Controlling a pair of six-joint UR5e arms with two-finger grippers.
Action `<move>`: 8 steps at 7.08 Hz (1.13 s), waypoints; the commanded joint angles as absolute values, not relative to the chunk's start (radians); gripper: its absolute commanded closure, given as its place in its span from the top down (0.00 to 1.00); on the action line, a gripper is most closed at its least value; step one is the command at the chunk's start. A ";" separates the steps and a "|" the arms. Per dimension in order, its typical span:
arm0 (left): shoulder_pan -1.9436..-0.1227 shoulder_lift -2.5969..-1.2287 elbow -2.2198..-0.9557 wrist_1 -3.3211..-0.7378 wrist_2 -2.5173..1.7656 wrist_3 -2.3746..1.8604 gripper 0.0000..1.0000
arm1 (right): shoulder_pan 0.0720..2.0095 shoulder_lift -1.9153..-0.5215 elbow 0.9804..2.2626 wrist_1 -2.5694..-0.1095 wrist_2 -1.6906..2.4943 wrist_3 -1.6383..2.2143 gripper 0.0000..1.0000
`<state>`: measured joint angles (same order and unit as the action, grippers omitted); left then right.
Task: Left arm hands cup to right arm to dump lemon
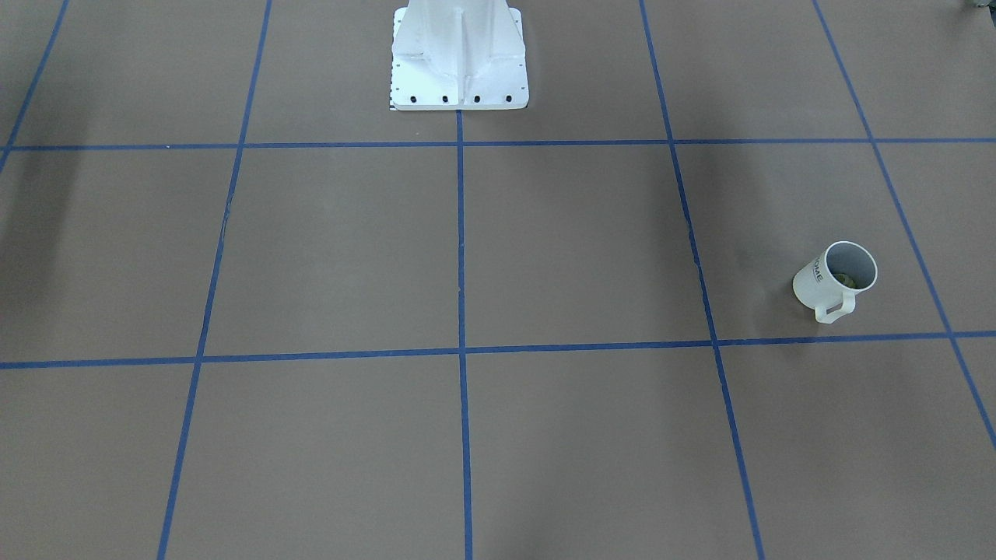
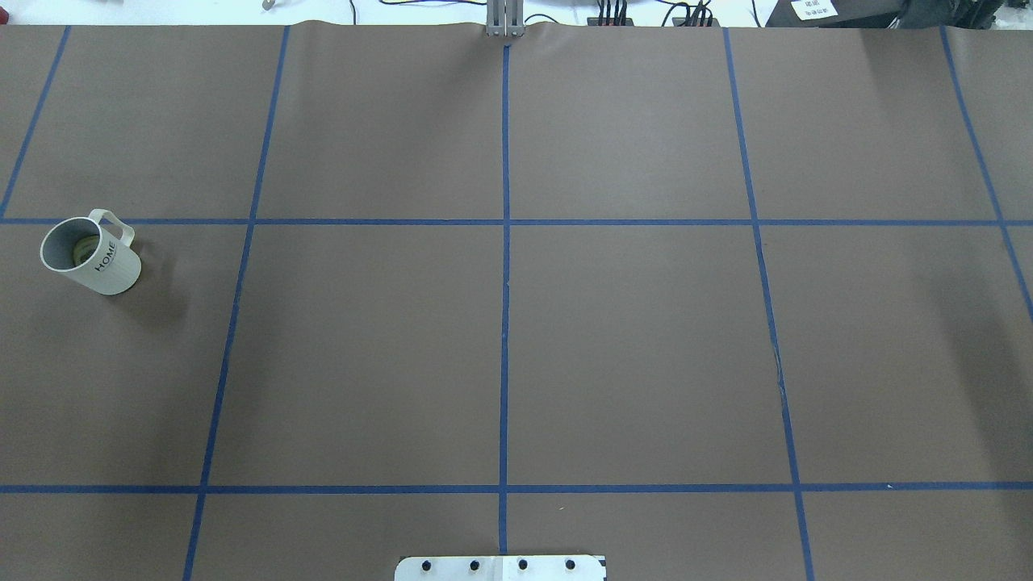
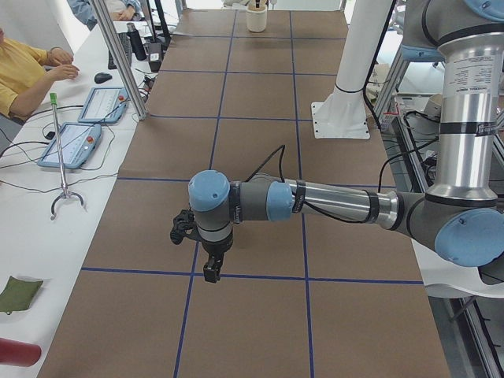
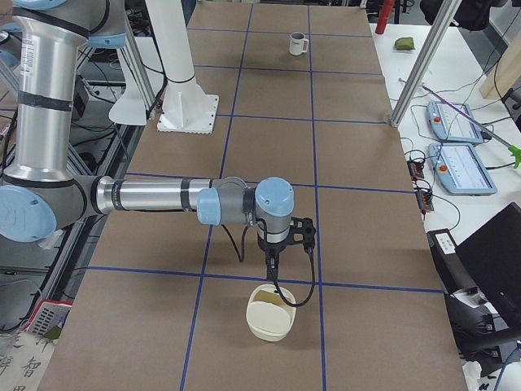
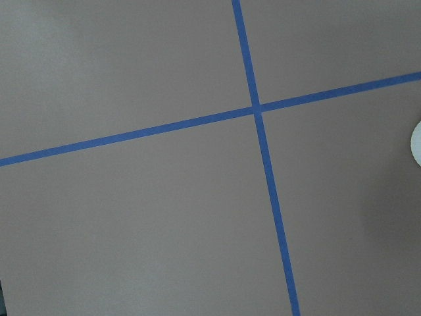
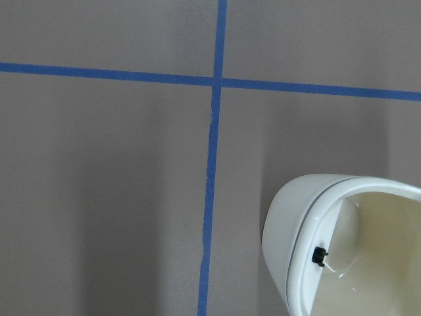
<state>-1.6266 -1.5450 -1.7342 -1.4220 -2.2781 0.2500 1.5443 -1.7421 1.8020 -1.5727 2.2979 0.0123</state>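
The white cup (image 2: 103, 266) marked "HOME" stands upright near the table's left end, its handle turned to the far side; it also shows in the front-facing view as the cup (image 1: 817, 284) and far off in the right side view as the cup (image 4: 299, 42). The yellow-green lemon (image 2: 82, 252) lies inside it. My left gripper (image 3: 211, 272) hangs fingers-down above a blue tape crossing, and I cannot tell whether it is open or shut. My right gripper (image 4: 272, 264) hovers just above a cream bowl (image 4: 270, 319), its state likewise unclear. Neither wrist view shows fingers.
The cream bowl (image 6: 309, 230) sits at the table's right end. The white robot pedestal (image 1: 459, 70) stands at the table's near edge. Teach pendants (image 4: 456, 155) lie on a side desk where a person's arm (image 3: 31, 67) rests. A white sliver (image 5: 416, 141) shows at the left wrist view's right edge.
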 commanded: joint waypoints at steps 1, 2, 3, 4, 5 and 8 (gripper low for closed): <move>-1.626 -1.545 -1.752 -1.424 -2.275 0.252 1.00 | 1.545 -1.741 1.842 -1.571 2.298 0.012 1.00; -1.626 -1.545 -1.753 -1.430 -2.269 0.249 1.00 | 1.545 -1.741 1.845 -1.571 2.298 0.012 1.00; -1.626 -1.545 -1.762 -1.430 -2.269 0.242 1.00 | 1.543 -1.738 1.856 -1.566 2.298 0.012 1.00; -1.625 -1.548 -1.767 -1.433 -2.269 0.239 1.00 | 1.543 -1.724 1.852 -1.516 2.298 0.023 1.00; -1.624 -1.549 -1.785 -1.487 -2.270 0.238 1.00 | 1.545 -1.724 1.853 -1.447 2.298 0.028 1.00; -1.618 -1.572 -1.725 -1.821 -2.279 0.183 1.00 | 1.545 -1.726 1.828 -1.211 2.299 0.066 1.00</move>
<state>-1.6213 -1.5616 -1.7597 -1.6968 -2.2726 0.2238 1.5446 -1.7278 1.8337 -1.3075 2.2985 0.0369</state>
